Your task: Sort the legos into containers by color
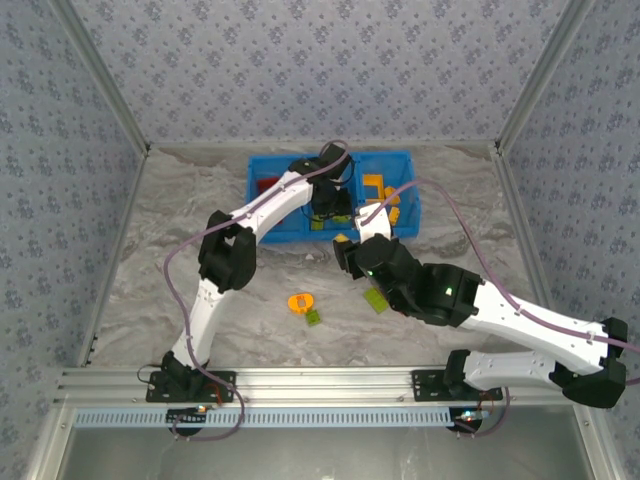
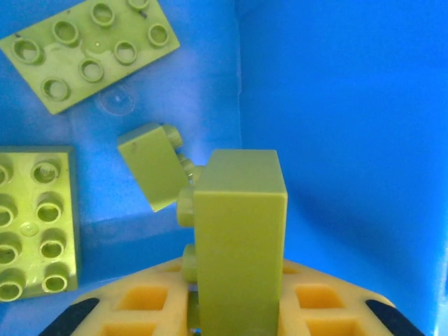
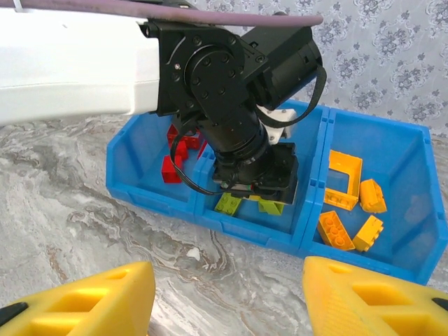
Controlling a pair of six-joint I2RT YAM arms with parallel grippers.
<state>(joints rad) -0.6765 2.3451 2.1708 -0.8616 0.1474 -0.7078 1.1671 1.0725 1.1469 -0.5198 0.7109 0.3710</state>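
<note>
My left arm and right arm are white shells joined by black motor housings ringed with small screws. A purple cable trails along each. The fingers are ribbed orange-yellow plastic, and small green lights glow on the right arm.

The left hand reaches into the blue bin, and an orange ring brick lies on the surface.
</note>
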